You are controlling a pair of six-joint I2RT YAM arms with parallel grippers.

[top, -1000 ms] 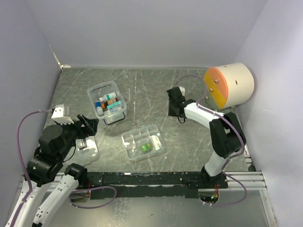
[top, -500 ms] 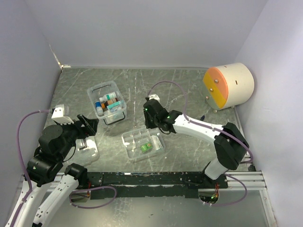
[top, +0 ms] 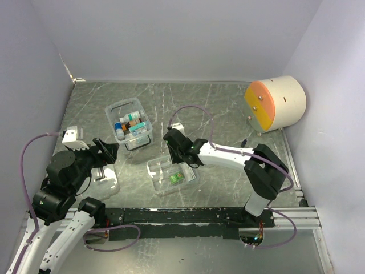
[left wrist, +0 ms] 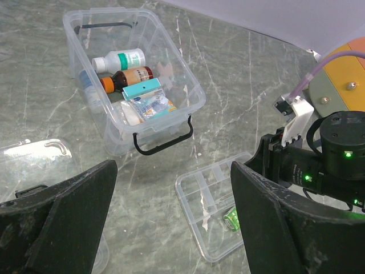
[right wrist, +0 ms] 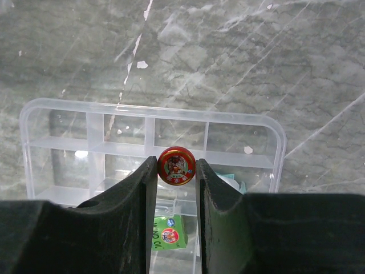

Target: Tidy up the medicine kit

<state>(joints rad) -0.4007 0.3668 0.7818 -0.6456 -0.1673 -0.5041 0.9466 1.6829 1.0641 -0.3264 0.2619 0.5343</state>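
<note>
The medicine kit's clear box (top: 129,123) stands at back left, lid off, holding bottles and packets; it also shows in the left wrist view (left wrist: 134,85). Its clear divided tray insert (top: 165,181) lies on the table in the middle, with a green packet (right wrist: 167,233) in one compartment. My right gripper (right wrist: 176,166) is shut on a small round red tin (right wrist: 176,165) and holds it just above the tray (right wrist: 239,123). My left gripper (left wrist: 174,177) is open and empty, above the clear lid (left wrist: 34,160) at the left.
A large cream-and-orange cylinder (top: 276,104) sits at the back right against the wall. The box's black wire latch (left wrist: 162,140) hangs on its near side. Walls close in the table at the left, back and right.
My right arm has swung left from the back right of the table to over the tray insert. My left arm has not moved.
</note>
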